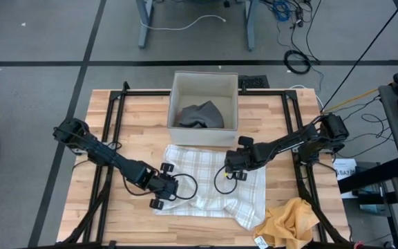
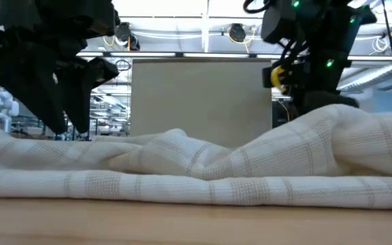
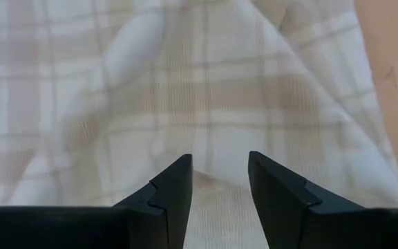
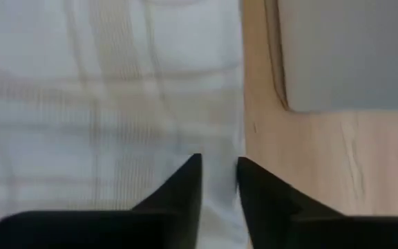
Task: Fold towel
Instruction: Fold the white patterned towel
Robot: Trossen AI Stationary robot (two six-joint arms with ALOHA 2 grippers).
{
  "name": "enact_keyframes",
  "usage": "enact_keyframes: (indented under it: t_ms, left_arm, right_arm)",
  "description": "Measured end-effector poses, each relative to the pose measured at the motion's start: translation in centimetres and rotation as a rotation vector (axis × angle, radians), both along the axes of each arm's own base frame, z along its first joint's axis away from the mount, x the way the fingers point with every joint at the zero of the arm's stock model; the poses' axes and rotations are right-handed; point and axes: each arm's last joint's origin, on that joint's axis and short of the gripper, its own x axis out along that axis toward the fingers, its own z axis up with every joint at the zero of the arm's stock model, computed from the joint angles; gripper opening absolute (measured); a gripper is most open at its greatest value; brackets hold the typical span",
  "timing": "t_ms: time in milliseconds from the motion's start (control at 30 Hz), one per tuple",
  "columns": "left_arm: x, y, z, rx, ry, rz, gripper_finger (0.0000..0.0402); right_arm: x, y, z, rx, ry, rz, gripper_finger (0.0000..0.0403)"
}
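Your left end effector [image 3: 220, 187] sits low over the near-left part of the checked towel [image 1: 213, 183], fingers parted with a clear gap and nothing between them; plaid cloth fills everything ahead of it, rumpled into soft ridges. In the high view the left end effector [image 1: 163, 188] is at the towel's left edge, with bare counter [image 1: 137, 138] behind it and to its left.

Your right end effector [image 4: 218, 181] hangs just above the towel's far edge, fingers only narrowly apart and holding nothing. Just past its tips the cloth ends and bare wood begins, and beyond that wood stands the wall of the grey fabric bin [image 1: 203, 135]. In the high view the right end effector [image 1: 232, 166] is just in front of that bin.

The towel lies spread but creased between the two end effectors, its near-right corner bunched. Nearer than the right end effector, at the counter's front right corner, lies a crumpled mustard cloth [image 1: 290, 220], touching the towel's corner.

Inside the bin, past the right end effector, lies a dark grey cloth [image 1: 200, 115].
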Motion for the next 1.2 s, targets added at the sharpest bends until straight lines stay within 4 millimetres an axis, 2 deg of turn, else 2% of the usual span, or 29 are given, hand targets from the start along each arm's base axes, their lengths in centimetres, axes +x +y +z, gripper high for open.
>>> enact_keyframes:
  t_ms: [167, 333, 500, 767, 1033, 1200]
  left_arm:
    - [-0.7, 0.3, -1.1, -0.017, 0.045, 0.012, 0.0149]
    - [-0.9, 0.4, -1.7, -0.046, 0.040, 0.021, 0.0149]
    - [-0.9, 0.2, -2.4, -0.109, -0.004, 0.001, 0.0149]
    - [-1.5, 0.8, -4.0, -0.101, 0.025, 0.013, 0.0149]
    - [-1.4, 0.9, -4.0, -0.100, 0.011, -0.002, 0.0149]
    - [-1.3, 0.9, -4.1, -0.099, 0.009, -0.001, 0.0149]
  right_arm:
    - [-1.8, 0.0, 1.7, -0.070, 0.031, -0.096, 0.0140]
    - [-3.3, 0.2, 2.4, 0.000, 0.094, -0.181, 0.0152]
    - [-4.0, 0.7, 1.4, 0.109, 0.147, -0.181, 0.0145]
    - [-6.1, 0.2, -0.8, 0.092, 0.248, -0.232, 0.0132]
    - [-5.6, 0.3, -1.7, 0.134, 0.180, -0.170, 0.0129]
    - [-5.9, 0.2, -1.9, 0.131, 0.192, -0.169, 0.0088]
